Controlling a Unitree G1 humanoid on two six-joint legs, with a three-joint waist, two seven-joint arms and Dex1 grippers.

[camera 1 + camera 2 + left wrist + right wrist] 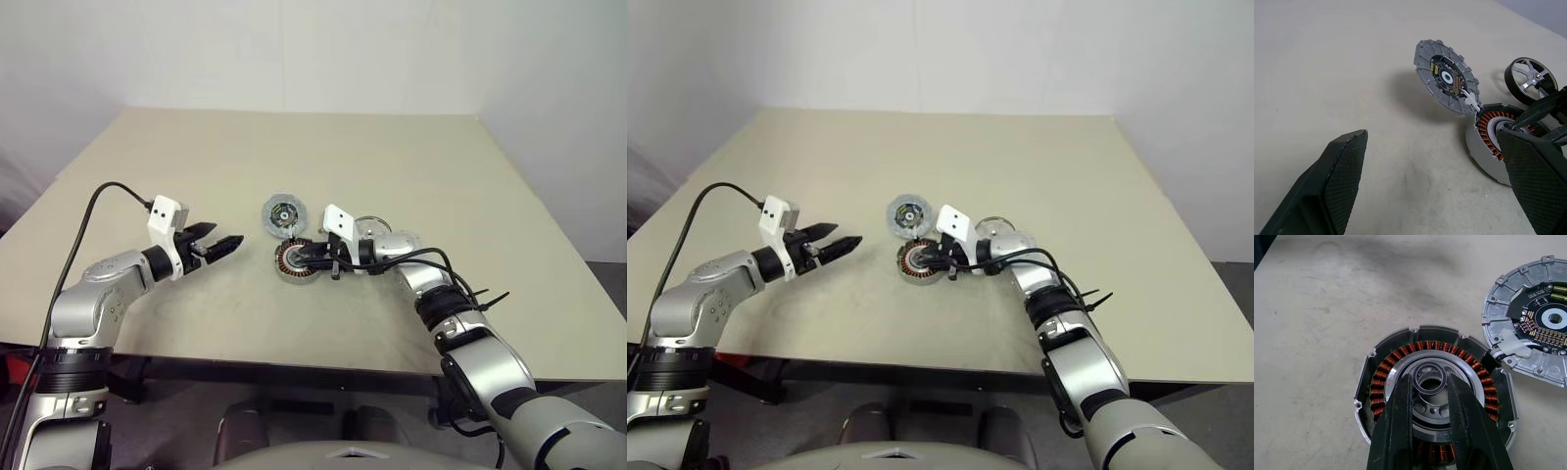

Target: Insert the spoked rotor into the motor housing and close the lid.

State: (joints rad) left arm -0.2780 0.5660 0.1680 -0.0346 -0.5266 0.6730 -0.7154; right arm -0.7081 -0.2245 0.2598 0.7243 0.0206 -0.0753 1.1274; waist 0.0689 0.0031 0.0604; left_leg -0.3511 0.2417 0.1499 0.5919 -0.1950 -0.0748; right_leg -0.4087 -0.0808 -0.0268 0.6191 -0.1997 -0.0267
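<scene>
Black right tool (1431, 382) pinching a small ring (1429, 378) over the motor housing (1376, 382); left tool (217, 242) spread.

Looks like a lab or test bench I'm at. Bare beige table (294, 147) pushed against plain white walls (294, 49), no clutter, no decoration. On the top sit just motor parts: an open motor housing (1432, 396) showing copper windings, its lid (1446, 77) with a small circuit board face up, and a spoked rotor (1530, 81). My arms carry exposed cables (98, 201) and zip ties.
</scene>
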